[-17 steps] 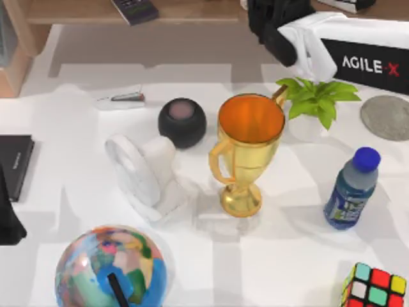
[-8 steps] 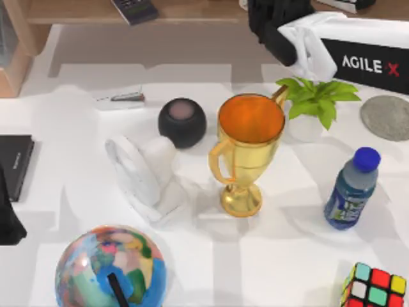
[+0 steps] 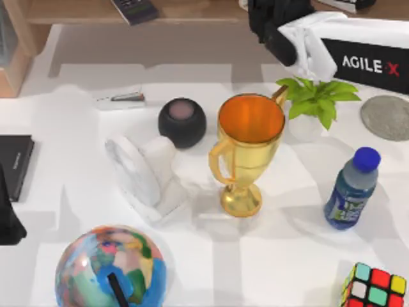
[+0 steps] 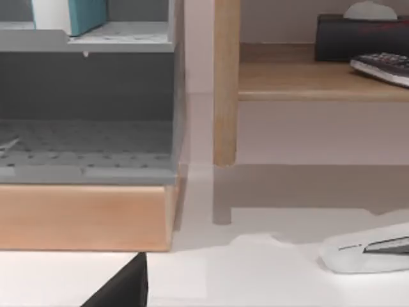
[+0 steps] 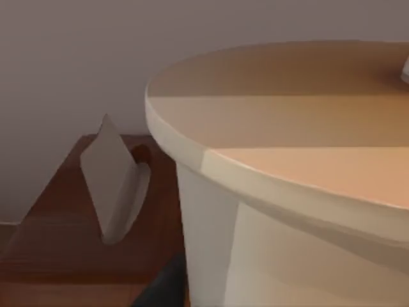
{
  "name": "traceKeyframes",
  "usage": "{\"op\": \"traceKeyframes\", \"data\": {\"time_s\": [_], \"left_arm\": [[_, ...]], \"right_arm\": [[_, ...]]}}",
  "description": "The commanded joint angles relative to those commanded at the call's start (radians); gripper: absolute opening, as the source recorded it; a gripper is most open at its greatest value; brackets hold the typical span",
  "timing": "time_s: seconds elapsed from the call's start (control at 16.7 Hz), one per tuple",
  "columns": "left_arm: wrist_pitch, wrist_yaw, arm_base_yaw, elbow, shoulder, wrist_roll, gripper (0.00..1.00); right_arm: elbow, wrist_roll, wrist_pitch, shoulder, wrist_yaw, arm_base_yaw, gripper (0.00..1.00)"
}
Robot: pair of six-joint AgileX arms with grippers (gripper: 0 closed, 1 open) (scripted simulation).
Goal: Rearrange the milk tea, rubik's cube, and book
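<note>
The rubik's cube (image 3: 376, 288) sits at the table's front right corner, partly cut off by the picture edge. In the left wrist view, the teal-blue book (image 4: 78, 13) stands on a grey shelf (image 4: 89, 45) behind the table's left side. A pale cream cup, the milk tea (image 5: 287, 166), looms right in front of the right wrist camera, over a brown wooden surface (image 5: 70, 256). My right gripper (image 3: 276, 29) is up at the back right by the wooden shelf. My left arm (image 3: 7, 217) rests at the left edge of the table.
A gold trophy (image 3: 246, 150) stands mid-table, with a black speaker (image 3: 182, 121) and white fan (image 3: 144, 173) to its left. A blue-capped bottle (image 3: 351, 188), potted plant (image 3: 313, 105), grey disc (image 3: 386, 116), globe (image 3: 110, 268) and flat black book (image 3: 13, 163) surround them.
My right arm has shifted very slightly at the back. Nothing on the table has moved.
</note>
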Motion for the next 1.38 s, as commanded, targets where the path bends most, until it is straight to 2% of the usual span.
{"op": "traceKeyframes", "data": {"time_s": [0.36,0.96,1.26,1.38], "left_arm": [[0.0,0.0,0.0,0.0,0.0,0.0,1.0],[0.0,0.0,0.0,0.0,0.0,0.0,1.0],[0.0,0.0,0.0,0.0,0.0,0.0,1.0],[0.0,0.0,0.0,0.0,0.0,0.0,1.0]], "right_arm": [[-0.016,0.001,0.006,-0.016,0.004,0.009,0.0],[-0.37,0.005,0.109,-0.26,0.09,0.097,0.0],[-0.371,0.007,0.108,-0.258,0.087,0.092,0.0],[-0.4,0.004,0.135,-0.289,0.055,0.084,0.0]]}}
